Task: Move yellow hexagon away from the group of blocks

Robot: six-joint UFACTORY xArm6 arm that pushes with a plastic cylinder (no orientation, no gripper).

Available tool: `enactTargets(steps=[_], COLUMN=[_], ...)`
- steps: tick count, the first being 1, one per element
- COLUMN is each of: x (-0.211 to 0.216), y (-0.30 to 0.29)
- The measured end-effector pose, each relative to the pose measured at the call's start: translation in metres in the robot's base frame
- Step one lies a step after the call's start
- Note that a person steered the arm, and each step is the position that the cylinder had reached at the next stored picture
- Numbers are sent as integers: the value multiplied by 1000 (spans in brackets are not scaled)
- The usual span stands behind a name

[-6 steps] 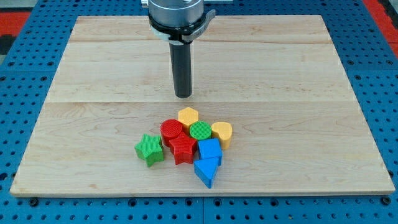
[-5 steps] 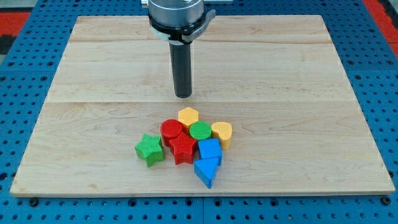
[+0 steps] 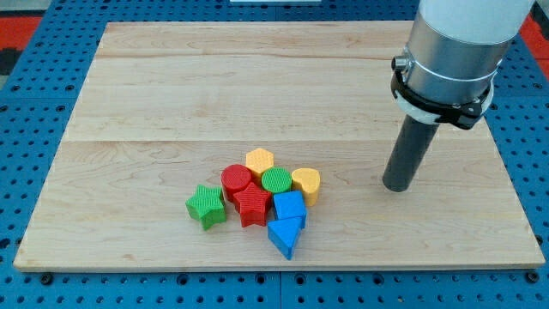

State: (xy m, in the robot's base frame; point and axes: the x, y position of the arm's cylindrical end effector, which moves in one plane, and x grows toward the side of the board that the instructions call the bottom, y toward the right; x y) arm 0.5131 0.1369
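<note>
The yellow hexagon (image 3: pixel 259 161) sits at the top of a tight cluster of blocks near the board's lower middle. It touches the red cylinder (image 3: pixel 236 180) and the green cylinder (image 3: pixel 276 181). A yellow heart (image 3: pixel 306 183), a red star (image 3: pixel 252 205), a blue cube (image 3: pixel 289 207), a blue triangle (image 3: pixel 286 235) and a green star (image 3: pixel 206 205) complete the group. My tip (image 3: pixel 395 186) rests on the board well to the right of the cluster, about level with the yellow heart and clear of every block.
The wooden board (image 3: pixel 171 86) lies on a blue pegboard table (image 3: pixel 26 129). The arm's grey body (image 3: pixel 455 51) hangs over the board's upper right.
My tip has moved from just above the yellow hexagon to the right side of the board and nearer its lower edge. No block has moved.
</note>
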Motion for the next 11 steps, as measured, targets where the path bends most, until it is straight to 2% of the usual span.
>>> enactTargets(steps=[1, 2, 3, 5, 6, 7, 8, 9, 11], x=[-33, -43, -32, -13, -15, -45, -76, -82, -64], y=[-49, -87, -91, -153, -191, -236, -246, -255, -271])
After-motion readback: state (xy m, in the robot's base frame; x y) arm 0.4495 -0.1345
